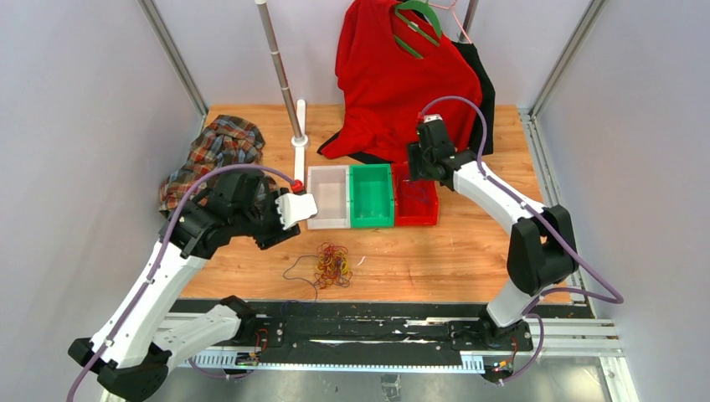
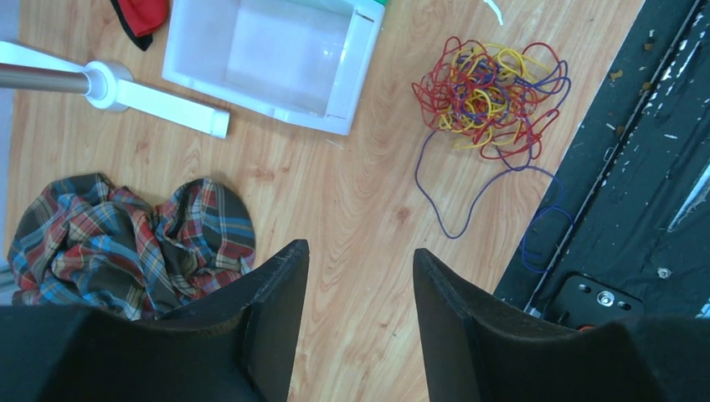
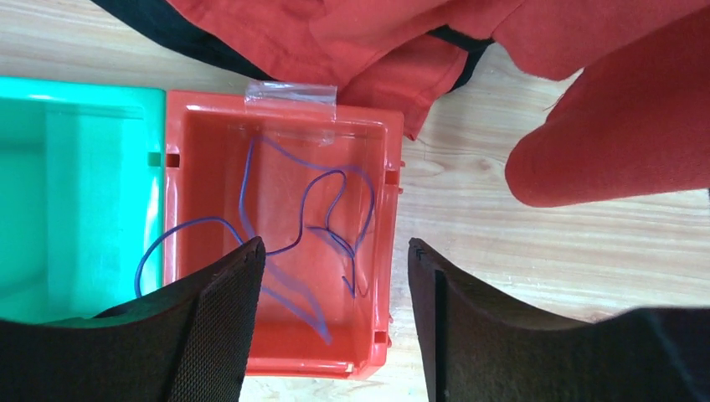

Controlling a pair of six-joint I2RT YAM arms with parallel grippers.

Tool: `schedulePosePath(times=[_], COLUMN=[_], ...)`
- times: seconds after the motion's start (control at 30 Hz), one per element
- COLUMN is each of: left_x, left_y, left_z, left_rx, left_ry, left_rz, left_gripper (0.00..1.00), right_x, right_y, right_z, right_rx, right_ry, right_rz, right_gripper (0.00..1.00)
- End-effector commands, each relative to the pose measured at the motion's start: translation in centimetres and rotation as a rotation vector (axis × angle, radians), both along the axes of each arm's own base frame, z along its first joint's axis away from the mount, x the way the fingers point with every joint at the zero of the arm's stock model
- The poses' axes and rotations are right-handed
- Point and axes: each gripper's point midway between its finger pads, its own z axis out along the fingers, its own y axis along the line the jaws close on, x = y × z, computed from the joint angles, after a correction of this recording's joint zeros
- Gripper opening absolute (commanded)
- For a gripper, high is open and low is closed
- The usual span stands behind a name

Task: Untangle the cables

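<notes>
A tangle of red, yellow and blue thin cables [image 1: 332, 264] lies on the wooden table in front of the bins; it also shows in the left wrist view [image 2: 490, 88], with one blue strand [image 2: 456, 209] trailing off towards the black rail. A blue cable [image 3: 322, 213] lies loose in the red bin [image 3: 381, 335], one end hanging over into the green bin [image 3: 75, 167]. My left gripper [image 2: 360, 255] is open and empty over bare wood, left of the tangle. My right gripper [image 3: 335, 247] is open and empty above the red bin.
A white bin [image 1: 327, 198], green bin [image 1: 371, 194] and red bin [image 1: 416, 201] stand in a row mid-table. A plaid cloth [image 1: 213, 155] lies at the left. A red garment [image 1: 402, 75] hangs at the back. A metal pole on a white base [image 1: 297, 138] stands behind the white bin.
</notes>
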Motion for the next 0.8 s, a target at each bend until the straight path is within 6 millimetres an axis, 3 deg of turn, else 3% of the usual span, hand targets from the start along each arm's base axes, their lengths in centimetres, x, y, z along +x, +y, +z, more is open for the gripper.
schedulePosePath(times=[0.0, 0.17, 0.3, 0.43, 0.57, 0.67, 0.77], left_x=[0.5, 0.4, 0.4, 0.4, 0.5, 1.5, 2.6], left_y=[0.2, 0.0, -0.3, 0.1, 0.5, 0.8, 1.2], left_z=[-0.3, -0.7, -0.5, -0.5, -2.6, -5.1, -7.1], left_rx=[0.036, 0.028, 0.012, 0.025, 0.052, 0.033, 0.033], left_ry=[-0.002, 0.022, 0.035, 0.019, 0.074, 0.142, 0.164], left_rz=[0.008, 0.013, 0.013, 0.023, 0.051, 0.117, 0.144], left_gripper=[0.53, 0.51, 0.51, 0.51, 0.52, 0.5, 0.48], right_x=[-2.1, -3.6, -2.7, -2.3, -3.6, -5.7, -8.3], right_y=[0.1, 0.0, 3.0, 5.9, 8.3, 9.9, 11.1], right_z=[-0.8, -1.0, 0.7, 1.6, 3.2, 4.5, 4.9], right_rx=[-0.027, 0.023, 0.139, 0.192, 0.187, 0.283, 0.394], right_ry=[0.117, 0.131, 0.088, 0.09, 0.004, -0.028, -0.026], right_rz=[0.019, -0.012, 0.048, 0.091, 0.147, 0.195, 0.236], right_gripper=[0.66, 0.69, 0.67, 0.56, 0.57, 0.66, 0.68])
